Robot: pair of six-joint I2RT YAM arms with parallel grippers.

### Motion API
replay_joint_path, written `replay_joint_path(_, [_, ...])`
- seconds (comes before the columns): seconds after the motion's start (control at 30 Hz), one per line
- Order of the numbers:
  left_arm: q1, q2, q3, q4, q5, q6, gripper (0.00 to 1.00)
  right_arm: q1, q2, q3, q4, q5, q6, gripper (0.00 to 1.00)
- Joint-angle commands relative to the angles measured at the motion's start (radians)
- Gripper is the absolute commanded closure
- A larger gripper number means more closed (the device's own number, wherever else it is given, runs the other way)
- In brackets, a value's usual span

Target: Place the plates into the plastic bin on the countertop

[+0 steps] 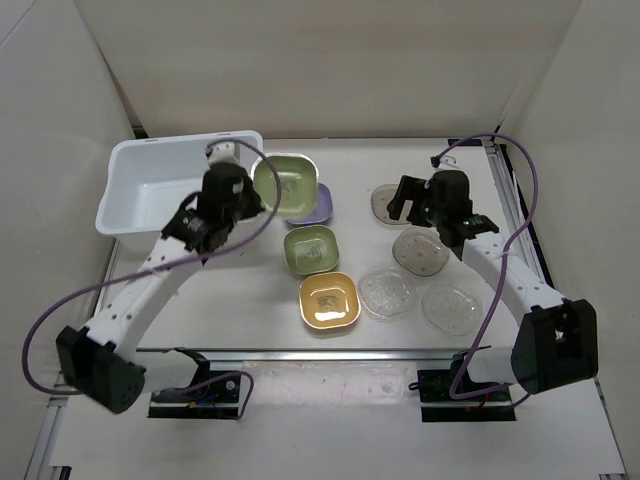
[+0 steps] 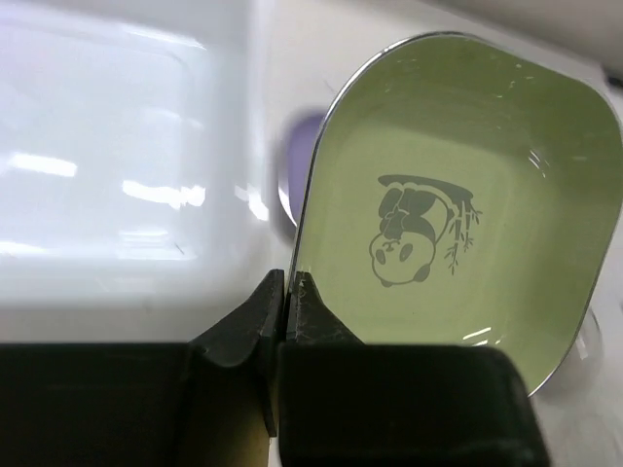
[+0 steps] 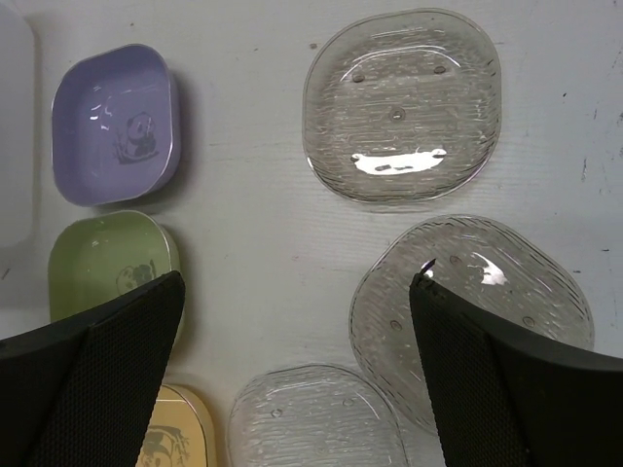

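White walls close off the far side and both flanks of a white bench [image 1: 350, 155], with metal rails [image 1: 512, 215] along its right and near edges. From above, the white bin [image 1: 150, 205] sits at the far left. The left fingers [image 2: 313, 309] are clenched on the rim of a pale green plate [image 1: 286, 183], held tilted just right of the bin's wall and over part of a purple plate [image 1: 322, 205]. Only the left wrist camera shows the grip itself, both fingers pinching the plate's edge, and a panda print [image 2: 414, 233] on its face; the bin is a blur at its left. Nearer lie a second green plate [image 1: 311, 249] and a yellow plate [image 1: 329, 300], close together. Four clear plates [image 1: 388, 293] cluster on the right. The right wrist camera shows the right fingers [image 3: 112, 379] released, spread wide and hovering above that cluster. Bare bench runs as a strip between the coloured and clear plates, and wider along the far wall
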Motion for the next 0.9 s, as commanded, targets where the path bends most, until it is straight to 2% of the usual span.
replay_joint_path(0.0, [0.183, 0.137, 0.126, 0.057, -0.008, 0.072, 0.9, 0.004, 0.022, 0.028, 0.019, -0.003, -0.022, 0.01])
replay_joint_path(0.03, [0.223, 0.204, 0.19, 0.05, 0.006, 0.072, 0.9, 0.004, 0.028, 0.037, 0.02, -0.009, -0.022, 0.01])
replay_joint_path(0.2, [0.424, 0.34, 0.286, 0.05, 0.008, 0.058, 0.9, 0.008, 0.077, 0.059, 0.005, 0.021, -0.007, 0.01])
replay_joint_path(0.3, [0.527, 0.444, 0.316, 0.063, 0.107, 0.061, 0.9, 0.005, 0.099, 0.059, 0.032, 0.012, 0.002, 0.01])
replay_joint_path(0.53, [0.546, 0.72, 0.445, 0.078, 0.078, 0.183, 0.9, 0.035, 0.172, 0.11, 0.039, 0.003, -0.025, 0.01])
replay_joint_path(0.77, [0.552, 0.873, 0.577, 0.02, 0.075, 0.201, 0.9, 0.063, 0.2, 0.137, 0.02, 0.034, -0.044, 0.01])
replay_joint_path(0.87, [0.55, 0.947, 0.666, -0.048, 0.078, 0.199, 0.83, 0.066, 0.203, 0.13, 0.014, 0.009, -0.062, 0.01])
